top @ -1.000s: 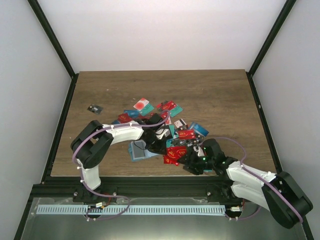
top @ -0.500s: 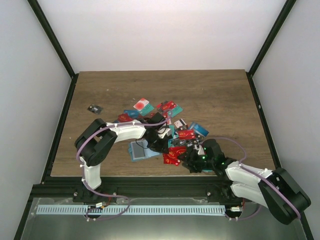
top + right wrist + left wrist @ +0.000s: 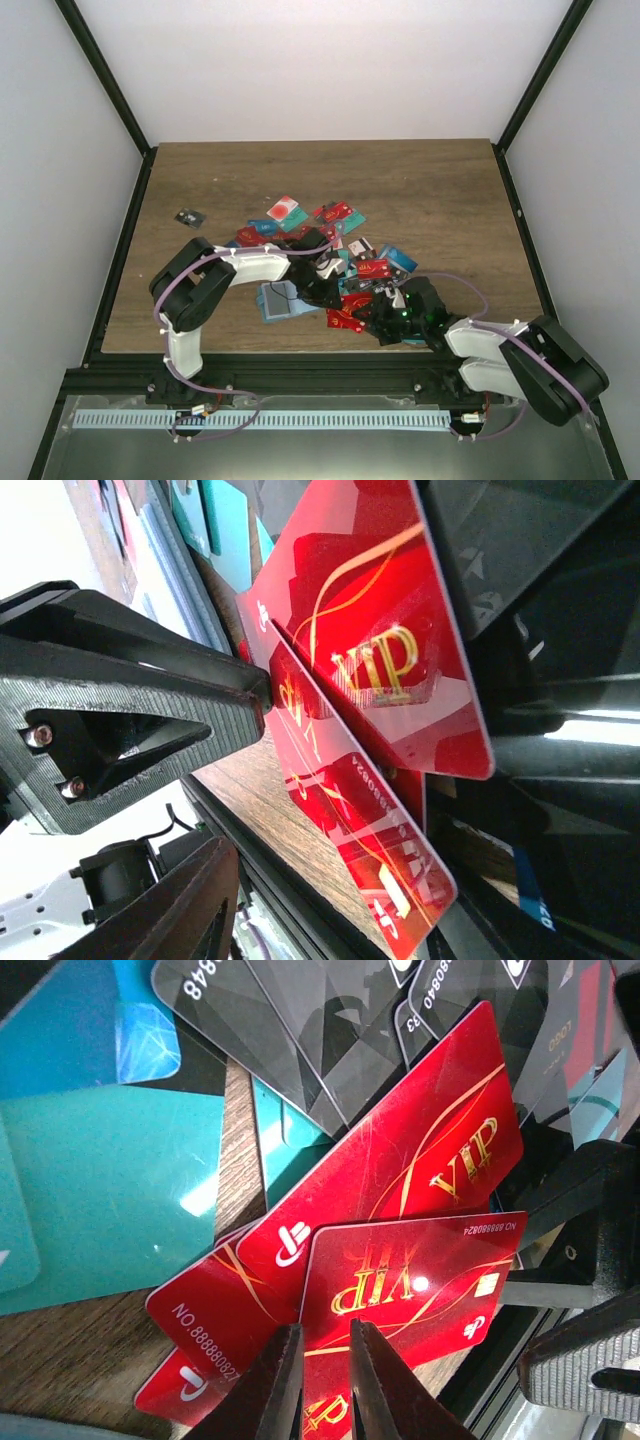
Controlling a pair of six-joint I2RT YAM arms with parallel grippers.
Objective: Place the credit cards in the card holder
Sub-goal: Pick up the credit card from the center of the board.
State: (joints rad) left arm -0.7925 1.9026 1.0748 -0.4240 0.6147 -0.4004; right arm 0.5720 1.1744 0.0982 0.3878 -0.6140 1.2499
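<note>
Left end effector (image 3: 325, 1385) slightly open over red VIP cards (image 3: 410, 1280), at near edge of credit cards (image 3: 340, 235) pile. Right end effector (image 3: 368, 316) released, jaws apart around same red cards, no grip yet. Card holder (image 3: 278, 303) flat on worktop (image 3: 450, 190), just left of both. Step, by my reading: singling out 1 card. Next calls for clean single-card pinch, then carry to holder pocket.

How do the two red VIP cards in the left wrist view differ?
The upper VIP card lies slanted; the lower VIP card lies nearly level, its lettering upside down. The lower one overlaps the upper one and shows a chip; no chip is visible on the upper. Both are red with gold lettering.
</note>
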